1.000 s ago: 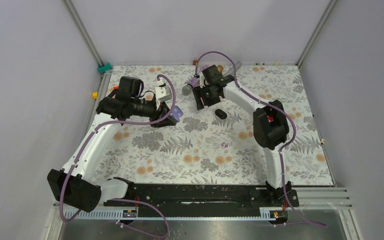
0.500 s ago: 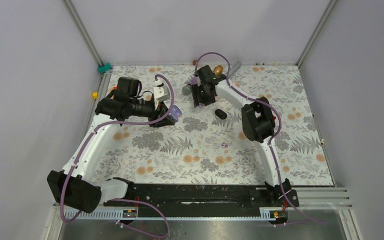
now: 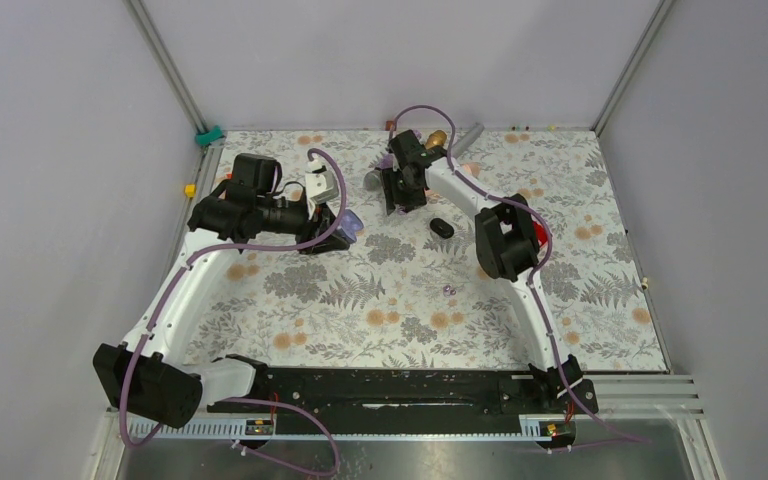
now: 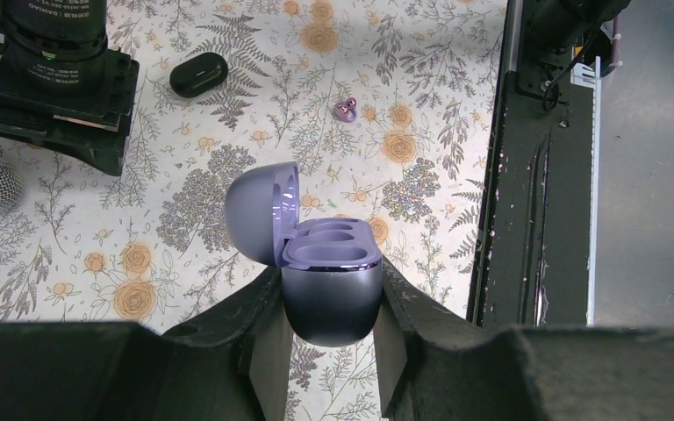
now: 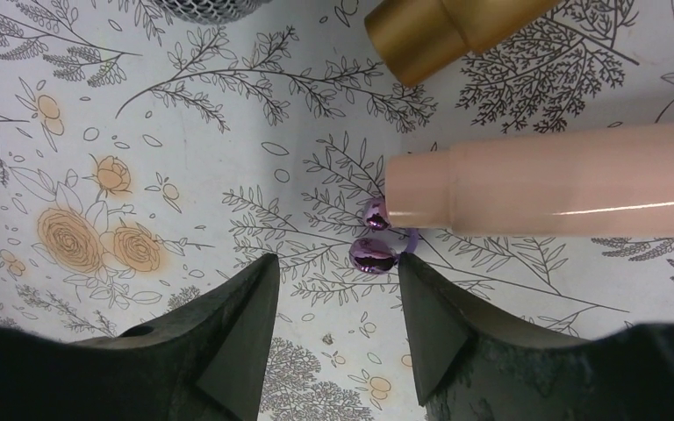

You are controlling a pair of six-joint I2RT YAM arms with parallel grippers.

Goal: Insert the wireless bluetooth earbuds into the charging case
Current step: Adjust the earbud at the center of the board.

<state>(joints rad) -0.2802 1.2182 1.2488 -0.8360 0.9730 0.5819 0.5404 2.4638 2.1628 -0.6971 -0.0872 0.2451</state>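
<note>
Purple earbud (image 5: pixel 371 254), frame centre, just beside pink handle (image 5: pixel 562 189): we should centre the right gripper (image 5: pixel 333 272), jaws spread, clear of that handle. Left gripper (image 4: pixel 329 279) pinches the open charging case (image 4: pixel 329 303).

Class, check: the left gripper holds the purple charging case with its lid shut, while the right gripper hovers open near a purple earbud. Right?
No. The left wrist view shows the lid of the purple charging case open, not shut. The rest stands.
</note>
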